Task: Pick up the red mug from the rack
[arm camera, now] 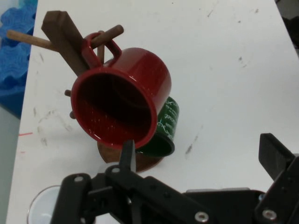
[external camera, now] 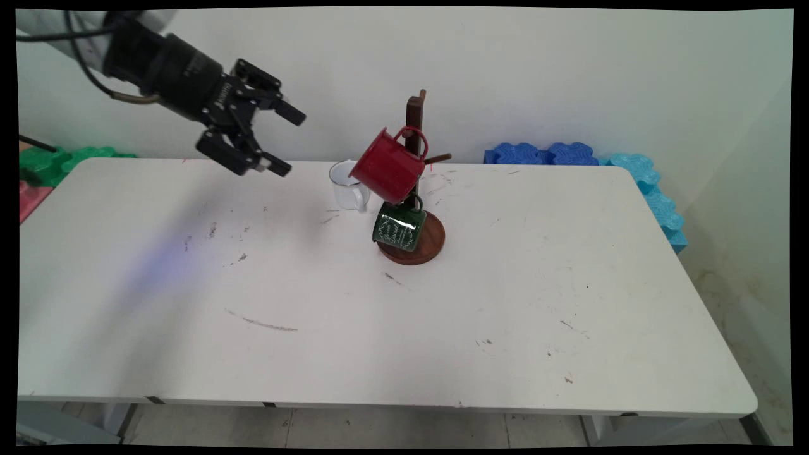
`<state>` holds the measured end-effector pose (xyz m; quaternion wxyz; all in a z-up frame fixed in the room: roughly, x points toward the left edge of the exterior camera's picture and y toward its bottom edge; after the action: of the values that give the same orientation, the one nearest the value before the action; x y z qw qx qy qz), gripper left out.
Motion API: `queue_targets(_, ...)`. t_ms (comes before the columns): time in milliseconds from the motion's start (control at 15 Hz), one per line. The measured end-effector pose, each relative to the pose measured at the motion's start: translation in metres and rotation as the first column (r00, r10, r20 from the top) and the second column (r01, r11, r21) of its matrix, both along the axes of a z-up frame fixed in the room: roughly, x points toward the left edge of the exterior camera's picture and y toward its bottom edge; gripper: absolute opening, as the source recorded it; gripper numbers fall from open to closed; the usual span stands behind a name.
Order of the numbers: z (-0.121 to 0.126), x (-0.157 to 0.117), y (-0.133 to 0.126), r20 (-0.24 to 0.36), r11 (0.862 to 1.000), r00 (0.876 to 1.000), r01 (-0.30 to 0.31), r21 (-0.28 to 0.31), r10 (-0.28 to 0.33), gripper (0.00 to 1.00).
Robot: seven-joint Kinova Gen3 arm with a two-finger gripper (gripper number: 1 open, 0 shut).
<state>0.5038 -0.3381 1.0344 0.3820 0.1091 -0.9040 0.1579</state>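
The gripper (external camera: 289,142) hangs in the air up and to the left of the mug tree (external camera: 414,189), fingers spread wide apart and nothing between them. One fingertip (external camera: 293,114) sits high, the other low, both pointed toward the tree. In the hand view the gripper (arm camera: 201,158) rises from the bottom edge, its open fingers wide apart and the tree mostly to their left, clear of everything.

Nearest thing to it is the red mug (external camera: 388,165), hung by its handle on an upper peg of the tree, tilted with its mouth facing the gripper's side. The hand view looks straight into that mouth, red mug (arm camera: 122,102) hooked on the dark post of the mug tree (arm camera: 60,35) with pale pegs sticking out.

Just below the red mug hangs a green mug (external camera: 399,226) with white lettering, low on the tree and right over its round wooden base. In the hand view the green mug (arm camera: 168,128) peeks out behind the red one's rim.

Left of the tree, just beside it, a white mug (external camera: 346,184) stands upright on the white table (external camera: 442,316), partly hidden by the red mug. Its rim (arm camera: 42,205) shows at the hand view's lower left.

Behind the table, beyond the tree to the right, lie blue foam blocks (external camera: 543,153); far left of the tree, green foam blocks (external camera: 57,161) at the table's corner.
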Motion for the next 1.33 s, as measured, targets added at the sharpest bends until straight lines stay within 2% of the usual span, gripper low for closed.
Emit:
queue_targets(667, -0.042, -0.039, -0.035, -0.013, 0.999, 0.999, -0.038, 0.039, 0.039, 1.0)
queue_targets(1333, -0.064, -0.062, -0.058, -0.054, 0.995, 0.997, -0.05, 0.085, 0.055, 1.0)
